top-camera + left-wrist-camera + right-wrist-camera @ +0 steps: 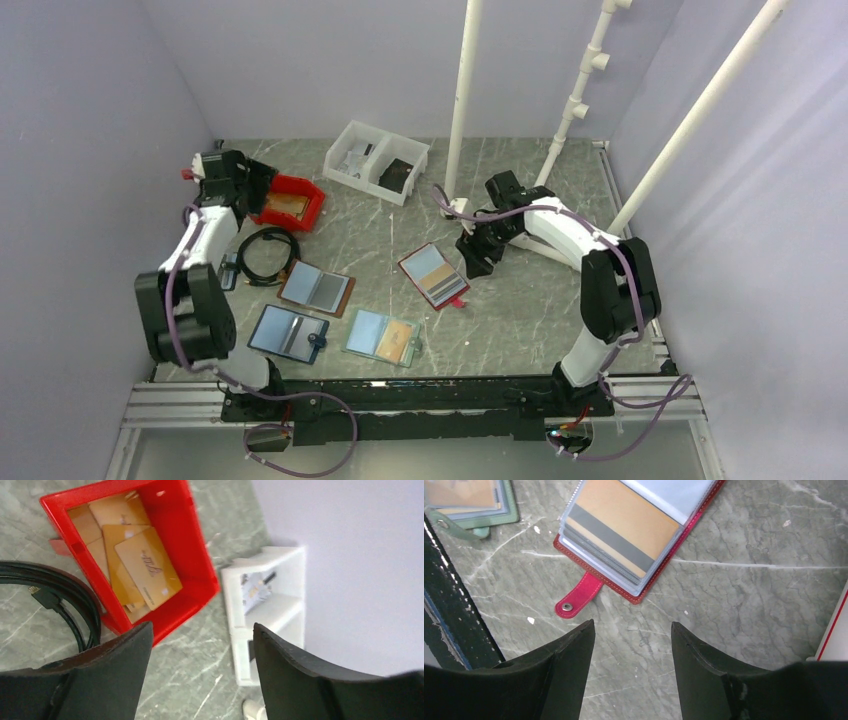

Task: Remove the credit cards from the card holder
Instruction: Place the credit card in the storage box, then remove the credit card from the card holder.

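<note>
The red card holder (434,275) lies open on the table, right of centre. In the right wrist view it (644,575) shows a tan-orange card with a grey stripe (624,527) in clear sleeves, a pale blue-grey page (674,492) and a pink-red snap tab (576,597). My right gripper (478,255) (631,625) is open and empty, just above the table beside the holder's right edge, not touching it. My left gripper (262,192) (202,627) is open and empty at the far left, beside a red bin (310,210).
The red bin (190,555) holds several gold cards (147,567). A white two-part tray (360,185) (235,630) stands at the back. A black cable coil (265,255) (60,590), a brown holder (317,288), a dark blue holder (288,333) and a teal holder (382,337) (474,505) lie front left. White poles (463,100) stand behind.
</note>
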`<act>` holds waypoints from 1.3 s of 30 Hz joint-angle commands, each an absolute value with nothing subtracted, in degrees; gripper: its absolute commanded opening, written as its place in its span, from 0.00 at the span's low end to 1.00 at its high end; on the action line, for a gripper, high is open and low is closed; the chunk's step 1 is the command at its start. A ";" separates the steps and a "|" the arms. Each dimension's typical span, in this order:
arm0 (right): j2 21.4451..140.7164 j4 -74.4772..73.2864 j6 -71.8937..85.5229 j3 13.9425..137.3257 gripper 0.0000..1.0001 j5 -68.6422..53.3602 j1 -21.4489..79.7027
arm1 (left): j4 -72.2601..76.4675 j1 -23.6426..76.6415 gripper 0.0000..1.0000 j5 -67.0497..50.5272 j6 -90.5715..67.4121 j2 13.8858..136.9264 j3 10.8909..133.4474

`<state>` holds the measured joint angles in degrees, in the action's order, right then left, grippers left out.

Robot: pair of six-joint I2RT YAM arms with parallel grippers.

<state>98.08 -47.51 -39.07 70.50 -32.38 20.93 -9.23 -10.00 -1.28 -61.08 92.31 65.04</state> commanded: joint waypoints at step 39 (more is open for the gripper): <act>80.51 -58.90 -66.52 65.72 0.49 -50.84 20.70 | 2.57 42.61 0.88 -11.40 -0.80 83.18 46.65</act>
